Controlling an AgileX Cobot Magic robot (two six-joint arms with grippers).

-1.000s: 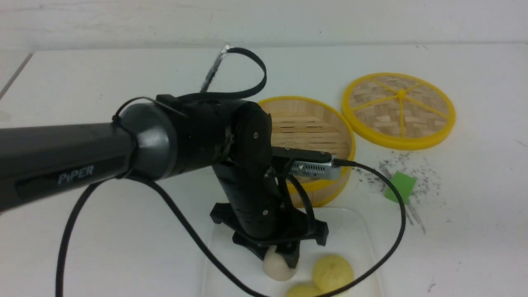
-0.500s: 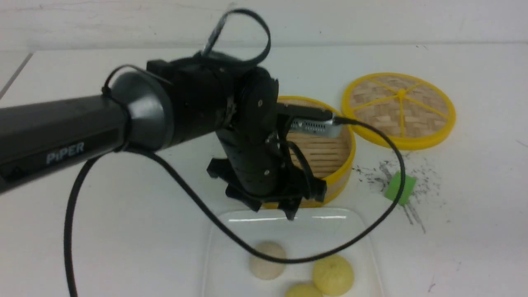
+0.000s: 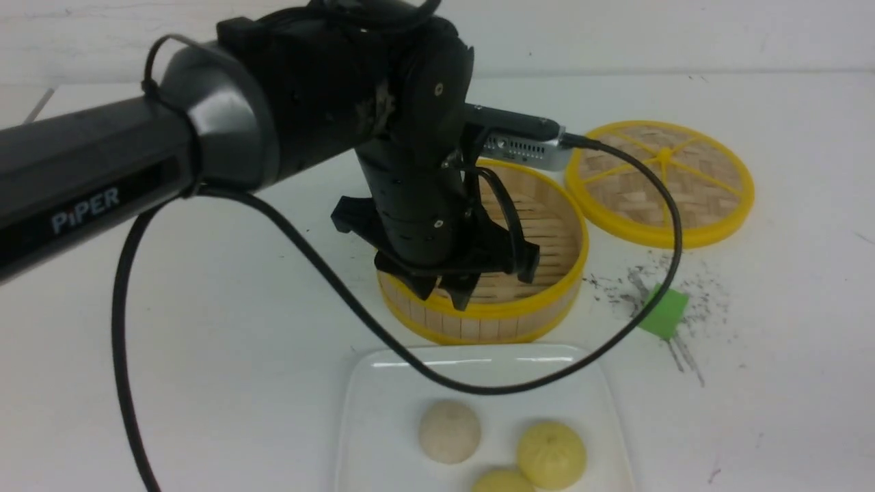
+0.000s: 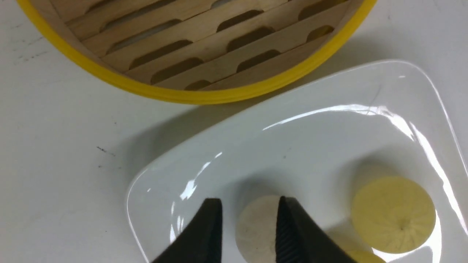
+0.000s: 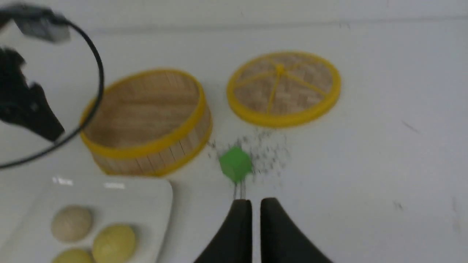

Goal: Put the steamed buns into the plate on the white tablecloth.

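Note:
Three steamed buns lie in the white square plate [image 3: 383,424] on the white tablecloth [image 3: 205,342]: an off-white one [image 3: 449,432], a pale yellow one [image 3: 551,454] and another yellow one [image 3: 502,482] cut by the frame edge. My left gripper [image 3: 448,295] hangs just above the steamer's near rim. It is open and holds nothing. In the left wrist view the off-white bun [image 4: 257,226] shows far below between the fingers [image 4: 212,226]. My right gripper [image 5: 256,204] is shut and empty above the cloth, short of the green cube [image 5: 236,163]; the front view does not show it.
An empty round yellow-rimmed bamboo steamer [image 3: 519,314] stands just behind the plate. Its woven lid [image 3: 660,183] lies flat to the back right. A green cube [image 3: 663,313] sits among dark scuff marks right of the steamer. The left arm's cable loops over the plate.
My left gripper has let go of the off-white bun on the plate, risen and drawn back over the steamer's near rim. Its jaws spread and then narrowed. The buns stay put.

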